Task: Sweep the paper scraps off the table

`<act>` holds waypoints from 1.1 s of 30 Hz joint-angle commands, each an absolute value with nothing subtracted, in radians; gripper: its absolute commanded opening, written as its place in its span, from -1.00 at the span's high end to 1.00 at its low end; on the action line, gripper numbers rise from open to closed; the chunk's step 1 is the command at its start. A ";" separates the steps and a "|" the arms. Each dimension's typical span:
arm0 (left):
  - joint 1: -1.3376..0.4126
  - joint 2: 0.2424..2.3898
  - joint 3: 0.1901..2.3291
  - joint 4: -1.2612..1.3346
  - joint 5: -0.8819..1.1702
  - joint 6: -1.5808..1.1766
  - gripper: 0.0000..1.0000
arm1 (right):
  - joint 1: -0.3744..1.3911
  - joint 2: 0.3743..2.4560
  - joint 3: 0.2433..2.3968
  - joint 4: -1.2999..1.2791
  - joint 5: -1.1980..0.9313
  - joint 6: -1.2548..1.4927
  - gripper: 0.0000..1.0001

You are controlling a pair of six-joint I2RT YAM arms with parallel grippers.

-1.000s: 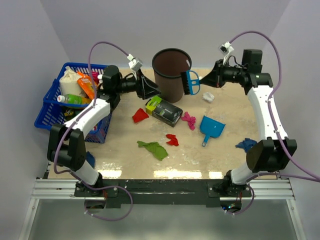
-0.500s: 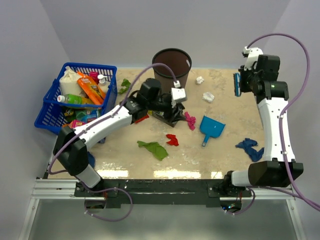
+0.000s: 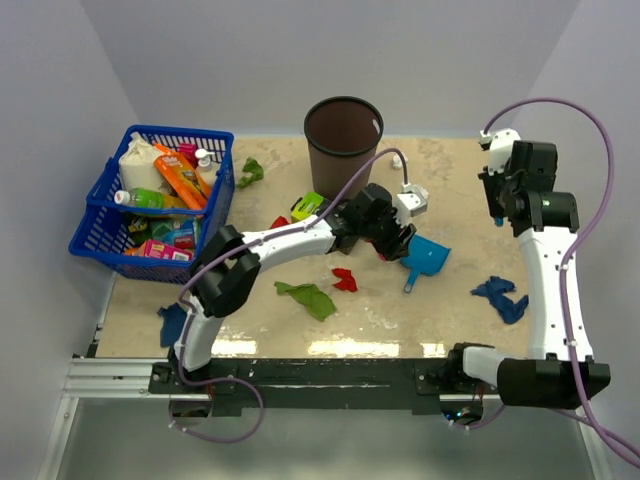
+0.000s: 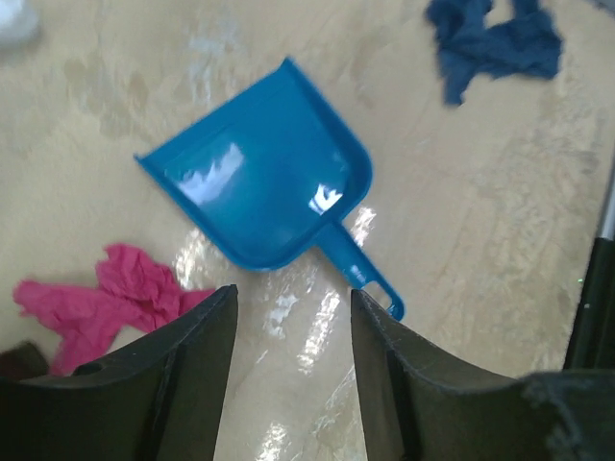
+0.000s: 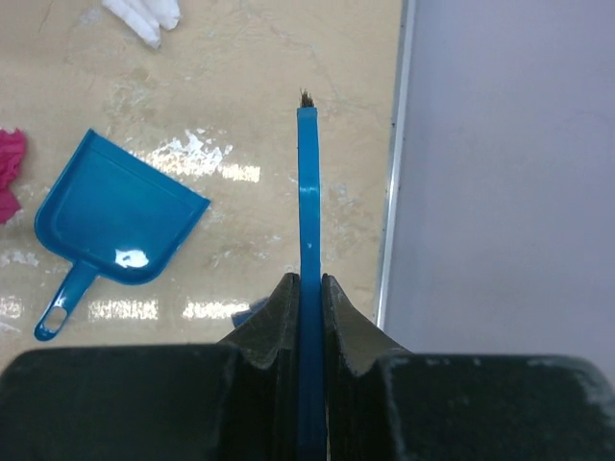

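Note:
Paper scraps lie scattered on the table (image 3: 450, 170): a green one (image 3: 310, 298), a red one (image 3: 343, 280), a blue one (image 3: 500, 295) and another green one (image 3: 250, 172). My left gripper (image 3: 392, 243) is open and empty, low over the table just left of the blue dustpan (image 3: 428, 255). The left wrist view shows the dustpan (image 4: 264, 187) ahead of the open gripper (image 4: 291, 307), a pink scrap (image 4: 106, 298) to its left and a blue scrap (image 4: 495, 43) beyond. My right gripper (image 5: 308, 280) is shut on a blue brush (image 5: 307, 221), held edge-on above the table's right edge (image 3: 497, 205).
A dark waste bin (image 3: 343, 135) stands at the back centre. A blue basket (image 3: 150, 200) of groceries sits at the left. A black-and-lime box (image 3: 308, 208) lies behind the left arm. A white scrap (image 5: 144, 14) lies beyond the dustpan (image 5: 115, 221).
My left arm has swung right from the black-and-lime box to the dustpan. My right arm has turned the brush edge-on and shifted far toward the table's right edge.

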State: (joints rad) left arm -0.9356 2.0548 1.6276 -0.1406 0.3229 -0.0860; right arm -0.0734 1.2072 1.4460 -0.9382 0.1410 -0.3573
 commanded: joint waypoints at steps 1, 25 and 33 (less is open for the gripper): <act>-0.963 2.083 1.666 -0.152 0.271 -0.227 -0.11 | -0.081 1.152 1.434 -0.833 0.192 -0.318 1.00; -1.103 2.273 1.721 -0.213 -0.005 -0.356 -0.36 | -0.106 1.039 1.319 -0.819 0.199 -0.291 1.00; -1.137 2.281 1.715 -0.311 -0.205 -0.321 -0.11 | -0.106 1.025 1.310 -0.821 0.183 -0.282 1.00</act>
